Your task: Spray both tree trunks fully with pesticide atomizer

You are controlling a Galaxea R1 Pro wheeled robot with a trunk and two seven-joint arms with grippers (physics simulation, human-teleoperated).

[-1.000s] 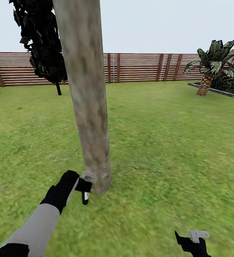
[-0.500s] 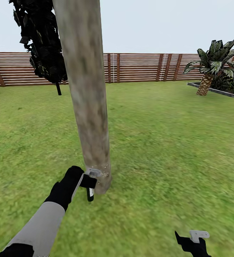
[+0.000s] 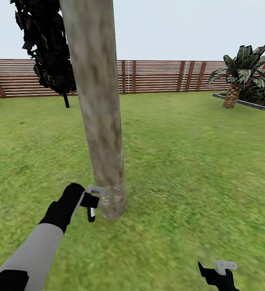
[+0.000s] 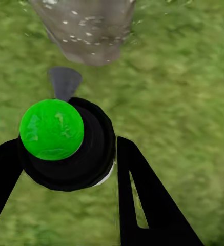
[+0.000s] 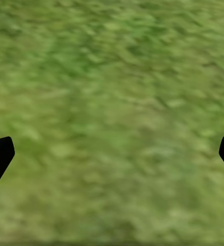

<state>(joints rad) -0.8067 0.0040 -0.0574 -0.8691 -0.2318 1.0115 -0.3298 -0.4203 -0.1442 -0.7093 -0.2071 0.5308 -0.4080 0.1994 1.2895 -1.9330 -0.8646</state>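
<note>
Spray step in hand: left gripper (image 4: 65, 169) clamped on atomizer (image 4: 65, 143), pesticide (image 3: 111, 196) specks on trunk (image 3: 102, 121) base. Right gripper (image 5: 112, 154) fingers apart, idle over grass. Next, imo: work nozzle up the bare bark.

Blurry green grass floor (image 5: 112, 118) spreads everywhere. The right gripper (image 5: 112, 154) has its jaws wide apart. Black tips sit at nine and three o'clock.

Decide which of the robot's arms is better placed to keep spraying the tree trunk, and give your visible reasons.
Left. The left gripper grips the atomizer beside the trunk, where white specks show. The right gripper is open over grass.
</note>
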